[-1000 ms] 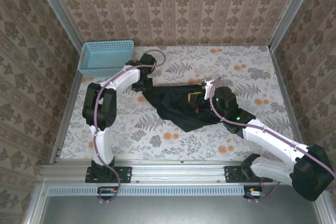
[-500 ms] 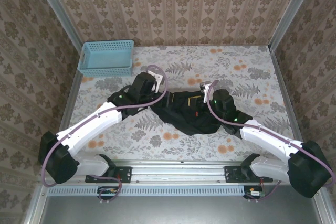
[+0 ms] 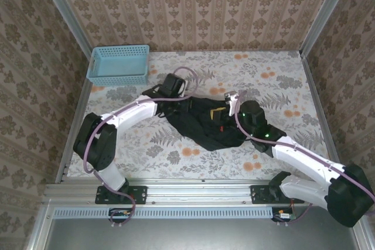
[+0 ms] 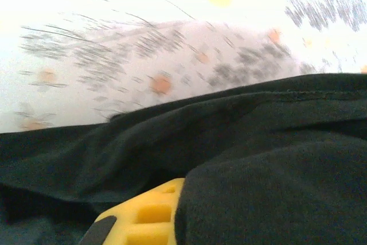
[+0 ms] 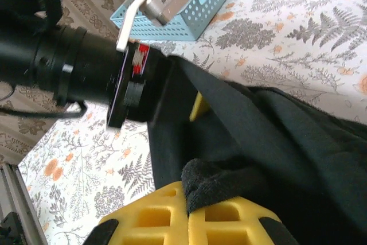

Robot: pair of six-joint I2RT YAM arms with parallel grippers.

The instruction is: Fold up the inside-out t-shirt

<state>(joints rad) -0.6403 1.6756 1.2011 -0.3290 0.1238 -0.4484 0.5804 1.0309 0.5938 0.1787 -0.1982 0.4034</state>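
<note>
Swung left claw point(image 3: 174, 91) inward, clamped on the inside-out t-shirt point(image 3: 200, 126); right claw point(image 3: 228, 109) pinching it too (crumpled heap on the tabletop point(image 3: 266, 80)); no fold made, spreading yet to do

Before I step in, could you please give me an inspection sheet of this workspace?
Surface: floral-patterned table, no spills seen.
Job's things: black t-shirt crumpled mid-table, not yet folded.
Clutter: light blue basket at the far left corner, apart from the t-shirt.
Hands: left hand closed on the t-shirt's far-left edge; right hand closed on cloth between its yellow pads.
Cables: purple cables loop along both arms.
Surroundings: patterned walls on three sides.
</note>
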